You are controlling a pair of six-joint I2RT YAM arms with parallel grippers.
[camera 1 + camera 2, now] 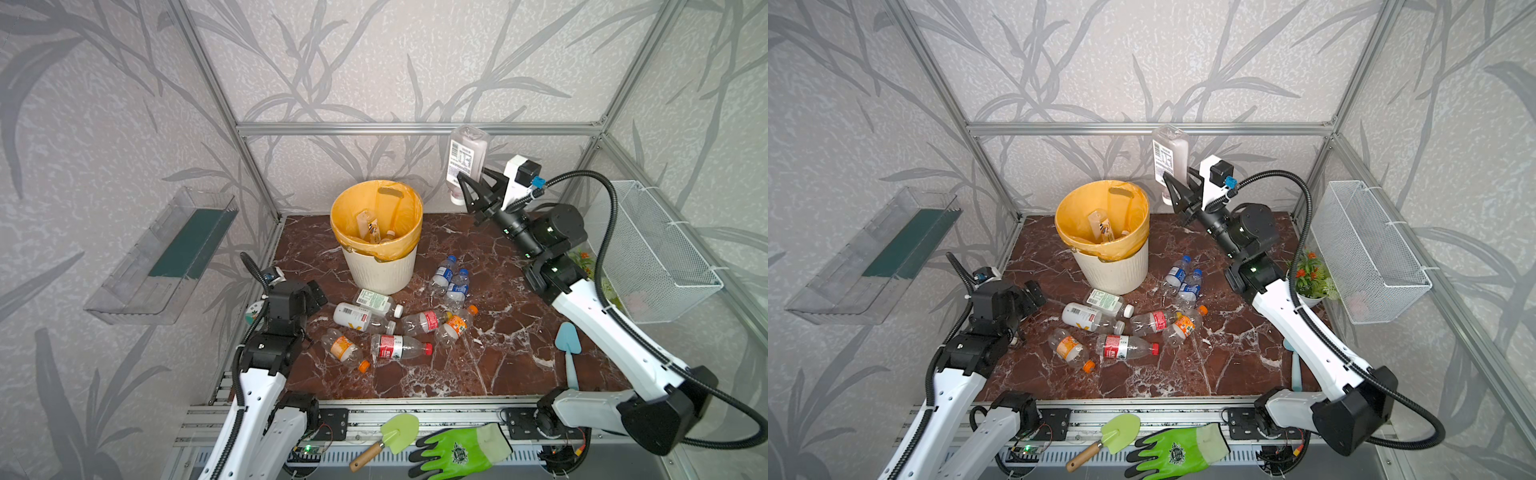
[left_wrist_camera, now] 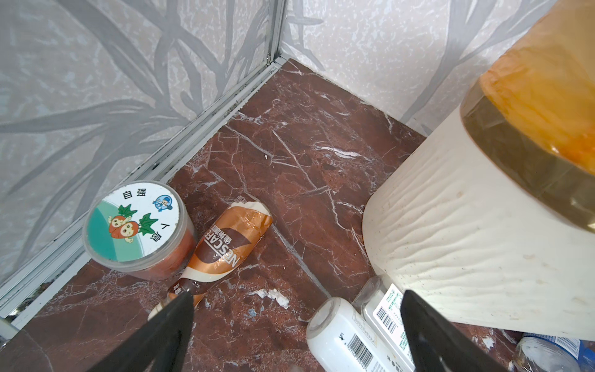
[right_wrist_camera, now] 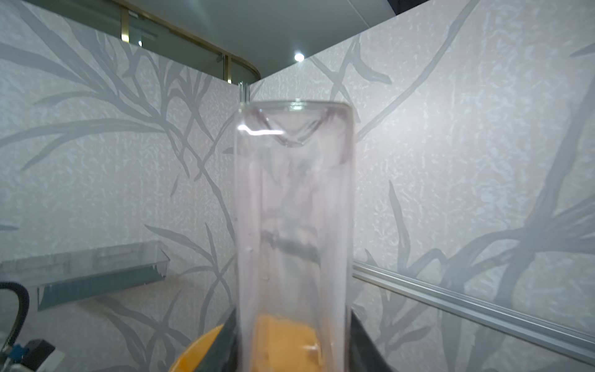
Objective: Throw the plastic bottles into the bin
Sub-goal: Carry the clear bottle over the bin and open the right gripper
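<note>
The right gripper [image 1: 471, 183] is clamped on a clear square plastic bottle with a white barcode label [image 1: 464, 160]; it grips the bottle near the neck, so the bottle stands cap down and base up. The bottle hangs high above the back edge of the desk, to the right of the round cream-white ribbed bin with a yellow-orange liner [image 1: 382, 274]; as far as I can judge it is not yet over the mouth. In the right wrist view its walls look empty and see-through [image 3: 293, 209], with the orange liner glowing below.

The task looks early. Two or so bottles [image 1: 370, 226] lie inside the bin, and nine are left on the desk. Two clear blue-capped bottles [image 1: 451, 278] lie just right of the bin. In front of it are a green-labelled bottle [image 1: 374, 300], a white bottle with a red patch [image 1: 356, 318], two red-labelled clear bottles [image 1: 411, 334] and two orange-labelled ones with orange caps [image 1: 347, 350], all on their sides, several touching. A brown coffee bottle [image 2: 225, 244] lies at the left edge against a short jar with a cartoon lid [image 2: 132, 225], which is not for the bin.

The left gripper [image 2: 297, 293] hangs low near that edge, its jaws spread wide and holding nothing; a white wire mesh basket [image 1: 652, 249] hangs on the right wall.
</note>
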